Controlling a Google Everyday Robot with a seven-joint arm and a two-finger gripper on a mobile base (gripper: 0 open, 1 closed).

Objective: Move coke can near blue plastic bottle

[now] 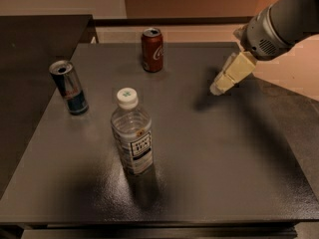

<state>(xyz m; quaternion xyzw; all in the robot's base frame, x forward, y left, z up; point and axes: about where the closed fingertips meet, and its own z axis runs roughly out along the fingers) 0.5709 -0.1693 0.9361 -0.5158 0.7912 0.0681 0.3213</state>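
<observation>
The coke can is a short red can with white script and a silver top, standing upright at the far middle of the dark table. The blue plastic bottle is clear and ribbed with a white cap and a white-and-dark label, standing upright nearer the front, left of centre. My gripper hangs above the table's right half, well to the right of the can and a little nearer than it. It holds nothing.
A slim blue-and-silver energy drink can stands upright at the left of the table, left of the bottle. A second dark surface adjoins the table on the left. The floor beyond is light.
</observation>
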